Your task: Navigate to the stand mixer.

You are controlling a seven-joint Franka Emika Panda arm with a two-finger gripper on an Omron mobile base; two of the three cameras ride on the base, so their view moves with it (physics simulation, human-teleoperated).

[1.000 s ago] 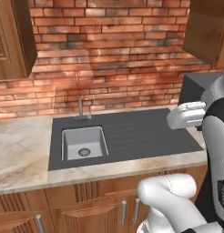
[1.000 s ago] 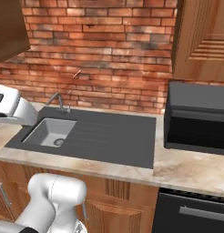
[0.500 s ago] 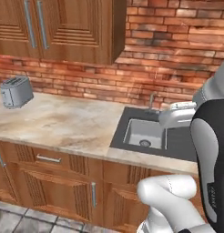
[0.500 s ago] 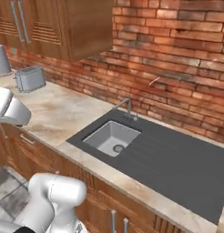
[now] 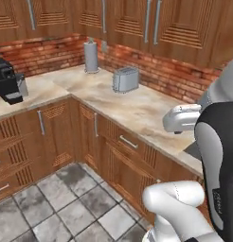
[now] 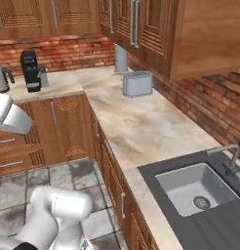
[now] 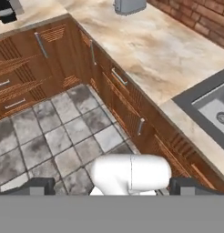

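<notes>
From the left base view, an L-shaped marble surface (image 5: pixel 137 106) runs along a brick wall under wooden cupboards. A silver toaster (image 5: pixel 125 79) stands on it near the wall, a grey paper-towel roll (image 5: pixel 91 56) sits in the corner beyond, and a black coffee machine (image 5: pixel 8 80) stands at the far left. The end effector (image 5: pixel 181 118) shows as a white casing beside the dark arm, its fingers hidden, so whether it is wide or narrow cannot be told.

From the right base view, the same toaster (image 6: pixel 137 83) and roll (image 6: pixel 121 58) appear, with the coffee machine (image 6: pixel 31 70) further left and a cream kettle (image 6: pixel 1 79) cut off by the left edge. A dark sink (image 6: pixel 200 187) with its tap (image 6: pixel 231 157) lies at lower right.

In the hand view, grey floor tiles (image 7: pixel 63 136), cupboard fronts and a corner of the sink (image 7: pixel 214 109) show; the toaster (image 7: pixel 129 5) is cut off at the top. The dark fingertips (image 7: pixel 36 186) sit well apart at the bottom corners.

No teal-green stand mixer can be made out on any stretch of the surface.
</notes>
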